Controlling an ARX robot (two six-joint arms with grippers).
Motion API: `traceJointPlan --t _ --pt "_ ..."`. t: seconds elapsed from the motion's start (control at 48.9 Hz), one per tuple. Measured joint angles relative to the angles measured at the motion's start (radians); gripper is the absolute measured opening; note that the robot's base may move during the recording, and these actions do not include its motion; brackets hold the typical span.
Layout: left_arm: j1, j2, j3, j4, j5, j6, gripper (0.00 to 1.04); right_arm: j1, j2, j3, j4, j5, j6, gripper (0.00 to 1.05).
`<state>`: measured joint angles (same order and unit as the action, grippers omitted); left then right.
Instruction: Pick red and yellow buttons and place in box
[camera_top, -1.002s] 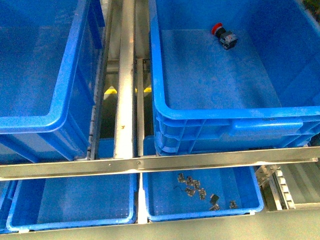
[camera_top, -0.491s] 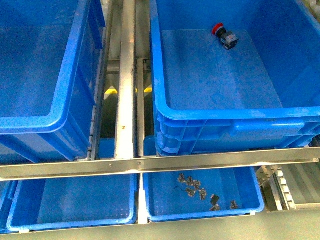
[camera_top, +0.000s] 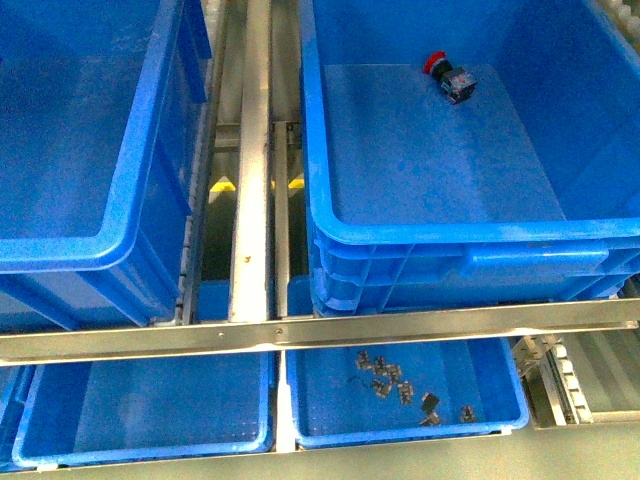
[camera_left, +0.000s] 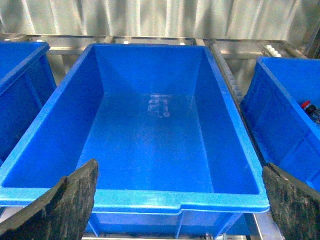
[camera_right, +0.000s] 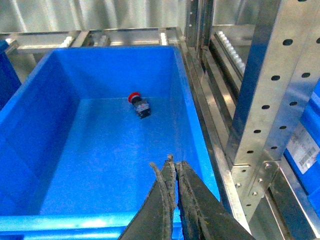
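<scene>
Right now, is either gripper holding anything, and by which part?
Nothing is held. The left gripper is open, the right gripper shut on nothing; the red button lies loose in the box.

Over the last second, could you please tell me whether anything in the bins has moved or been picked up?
Nothing has visibly moved or been grasped. The red button lies where it was, near the far wall of the box, and the small metal parts sit unchanged in the shallow tray.
</scene>
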<state>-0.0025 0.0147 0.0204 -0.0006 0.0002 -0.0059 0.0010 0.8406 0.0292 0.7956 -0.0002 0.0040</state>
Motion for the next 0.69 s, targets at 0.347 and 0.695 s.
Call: traceJointPlan --t 0.347,0.695 --pt "0.000 0.000 0.000 0.000 0.000 0.000 0.97 0.000 -0.253 -0.007 -0.220 0.000 0.000 0.04" --pt "0.000 0.000 0.000 0.000 0.000 0.000 0.97 0.000 -0.436 -0.008 -0.392 0.000 0.000 0.04"
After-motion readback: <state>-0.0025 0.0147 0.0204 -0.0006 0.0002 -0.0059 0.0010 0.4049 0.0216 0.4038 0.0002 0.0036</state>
